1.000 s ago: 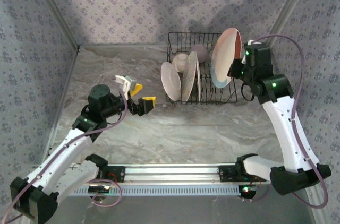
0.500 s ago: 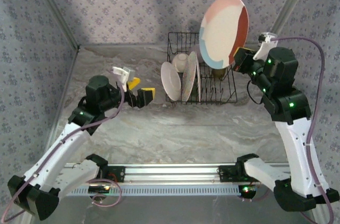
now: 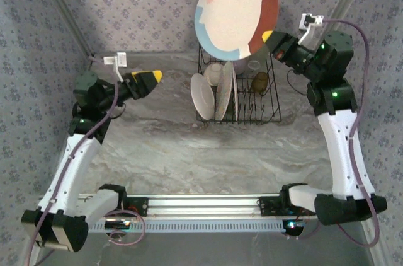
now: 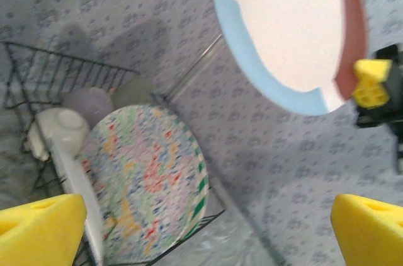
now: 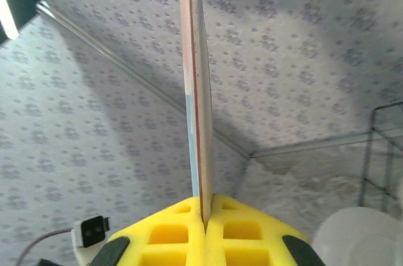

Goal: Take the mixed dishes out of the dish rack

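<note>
My right gripper is clamped on the rim of the big plate. On its wrist camera the two yellow pads are pressed together with the plate's thin edge between them, and that edge runs straight up to 12 o'clock. In the top view the plate stands out from the gripper at about 10 o'clock with its face toward the camera. It has a cream middle, pink at the top, blue on the left and dark red on the right. It hangs in the air over the far end of the rack and, as far as I can see, touches nothing but the pads.

The rack sits on the table at about 7 o'clock from that gripper. A white plate stands on edge at its near-left corner, with the squiggle plate just beside it on the right. A cream cup lies behind them and a tan cup sits toward the rack's 3 o'clock side. On the left wrist camera a lilac bowl shows just behind the cream cup.

My left gripper has its jaws spread wide and carries nothing. It hovers over the table at 9 o'clock from the rack, well apart from it and pointing its way. From its own camera the held plate is at 1 o'clock and the squiggle plate at 7 o'clock.
</note>
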You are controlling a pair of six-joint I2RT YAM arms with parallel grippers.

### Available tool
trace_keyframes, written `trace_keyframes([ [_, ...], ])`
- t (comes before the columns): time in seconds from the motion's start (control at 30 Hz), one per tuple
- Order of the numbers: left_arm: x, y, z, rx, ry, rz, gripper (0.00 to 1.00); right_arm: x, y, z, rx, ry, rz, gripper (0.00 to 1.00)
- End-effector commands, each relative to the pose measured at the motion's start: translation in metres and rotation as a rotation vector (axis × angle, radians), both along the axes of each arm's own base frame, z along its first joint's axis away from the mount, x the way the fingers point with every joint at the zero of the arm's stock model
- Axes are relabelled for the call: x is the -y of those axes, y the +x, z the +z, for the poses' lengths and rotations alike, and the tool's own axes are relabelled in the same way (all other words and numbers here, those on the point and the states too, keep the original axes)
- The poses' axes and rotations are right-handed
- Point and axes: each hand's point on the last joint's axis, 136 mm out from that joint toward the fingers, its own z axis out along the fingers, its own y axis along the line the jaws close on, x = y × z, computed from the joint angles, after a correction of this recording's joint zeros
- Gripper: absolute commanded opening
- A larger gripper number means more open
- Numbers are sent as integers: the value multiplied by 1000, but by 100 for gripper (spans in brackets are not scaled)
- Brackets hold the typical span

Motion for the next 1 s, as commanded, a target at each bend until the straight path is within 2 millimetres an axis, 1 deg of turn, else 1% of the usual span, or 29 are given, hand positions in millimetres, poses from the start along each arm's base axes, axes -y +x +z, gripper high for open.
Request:
trace_keyframes([
  [0.0, 8, -22, 53, 111, -96, -164, 99, -16, -24, 46, 106, 119, 173, 0],
  [0.17, 14, -12, 70, 108, -150, -229, 99, -27, -22, 35, 73, 115, 223, 0],
  [0.23, 19, -7, 72, 101, -154, -246, 99, -34, -23, 31, 59, 116, 252, 0],
  [0.37, 34, 0, 74, 89, -151, -288, 94, -49, -26, 19, 29, 117, 305, 0],
  [0.5, 49, 2, 78, 84, -152, -327, 87, -58, -26, 7, 0, 116, 329, 0],
  [0.63, 58, 9, 71, 50, -137, -324, 75, -63, -28, 1, -16, 123, 350, 0],
  [0.77, 58, 15, 69, 31, -151, -305, 55, -65, -28, -6, -35, 125, 352, 0],
  [0.83, 57, 17, 68, 24, -152, -291, 51, -65, -28, -8, -40, 125, 350, 0],
  [0.97, 56, 22, 64, 6, -154, -264, 38, -66, -26, -12, -51, 128, 352, 0],
])
